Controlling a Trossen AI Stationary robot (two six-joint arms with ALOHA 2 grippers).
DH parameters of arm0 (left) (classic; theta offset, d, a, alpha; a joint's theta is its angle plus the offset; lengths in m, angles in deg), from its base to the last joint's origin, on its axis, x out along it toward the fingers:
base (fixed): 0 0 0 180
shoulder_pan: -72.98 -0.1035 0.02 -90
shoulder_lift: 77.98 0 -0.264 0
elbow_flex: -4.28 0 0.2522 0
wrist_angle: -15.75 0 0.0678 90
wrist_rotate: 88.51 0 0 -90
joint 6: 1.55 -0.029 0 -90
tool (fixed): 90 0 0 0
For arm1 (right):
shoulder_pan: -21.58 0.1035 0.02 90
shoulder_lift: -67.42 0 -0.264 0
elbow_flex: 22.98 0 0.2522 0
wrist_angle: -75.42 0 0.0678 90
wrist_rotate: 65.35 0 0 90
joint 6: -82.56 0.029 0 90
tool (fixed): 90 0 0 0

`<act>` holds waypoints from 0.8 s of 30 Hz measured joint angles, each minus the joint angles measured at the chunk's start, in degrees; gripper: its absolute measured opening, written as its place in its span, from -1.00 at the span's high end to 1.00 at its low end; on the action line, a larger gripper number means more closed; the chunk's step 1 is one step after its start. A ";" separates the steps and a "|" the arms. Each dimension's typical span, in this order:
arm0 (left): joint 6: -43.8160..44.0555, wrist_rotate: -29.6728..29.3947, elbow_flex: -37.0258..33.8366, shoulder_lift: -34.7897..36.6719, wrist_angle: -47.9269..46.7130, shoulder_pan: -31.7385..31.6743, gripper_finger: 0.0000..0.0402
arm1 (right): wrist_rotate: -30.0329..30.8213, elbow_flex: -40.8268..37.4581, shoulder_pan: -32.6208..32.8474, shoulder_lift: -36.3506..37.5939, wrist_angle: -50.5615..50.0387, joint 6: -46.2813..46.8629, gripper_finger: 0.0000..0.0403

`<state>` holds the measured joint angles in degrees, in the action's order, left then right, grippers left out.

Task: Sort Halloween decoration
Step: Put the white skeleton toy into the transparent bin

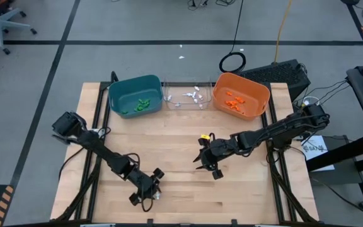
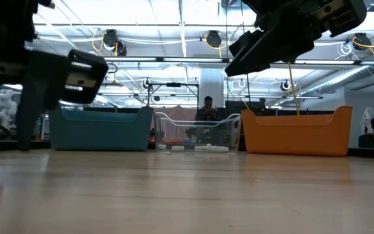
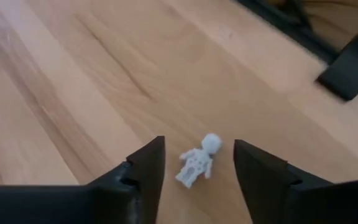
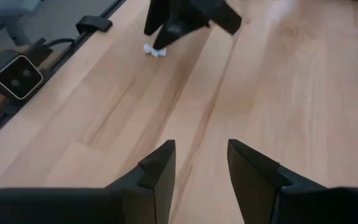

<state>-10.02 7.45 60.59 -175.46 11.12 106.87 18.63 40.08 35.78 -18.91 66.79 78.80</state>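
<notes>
A tiny white skeleton figure (image 3: pixel 196 164), one piece of Halloween decoration, lies flat on the wooden table (image 1: pixel 188 195) near its front edge, left of the middle. My left gripper (image 3: pixel 197 146) is open and slants down over it. One finger stands on each side of the figure, and neither touches it. In the high view my left gripper (image 1: pixel 151 189) is beside the figure (image 1: pixel 158 194). My right gripper (image 1: pixel 201 162) hovers open above mid-table with nothing between its fingers (image 4: pixel 160 163).
Three bins stand in a row at the table's far edge. The teal bin (image 1: pixel 120 93) holds green pieces, the clear bin (image 1: pixel 169 94) holds white ones, and the orange bin (image 1: pixel 260 94) holds orange ones. Bare wood lies between the bins and the grippers.
</notes>
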 joint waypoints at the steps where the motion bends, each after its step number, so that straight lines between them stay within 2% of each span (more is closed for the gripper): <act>1: -0.73 -0.21 0.00 -0.61 0.39 0.00 0.04 | 0.00 0.00 0.18 0.00 0.02 0.06 0.35; 5: -2.76 -1.29 -0.02 -2.17 1.17 0.11 -0.06 | 0.00 0.00 1.16 0.00 0.03 0.06 0.35; 10: -3.61 -1.20 0.07 -3.18 -1.38 0.00 0.01 | 0.00 0.00 2.10 0.00 0.19 0.02 0.35; 18: -6.93 -0.41 0.11 -3.47 -1.40 -0.26 0.45 | 0.17 0.00 2.35 0.00 0.28 -0.34 0.35; 24: -7.04 -2.01 0.07 -3.49 -1.53 -0.39 0.83 | 0.20 0.00 2.35 0.00 0.33 -0.94 0.35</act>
<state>-17.06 5.44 60.65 -178.95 9.58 106.48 18.82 40.08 38.14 -18.91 67.12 77.86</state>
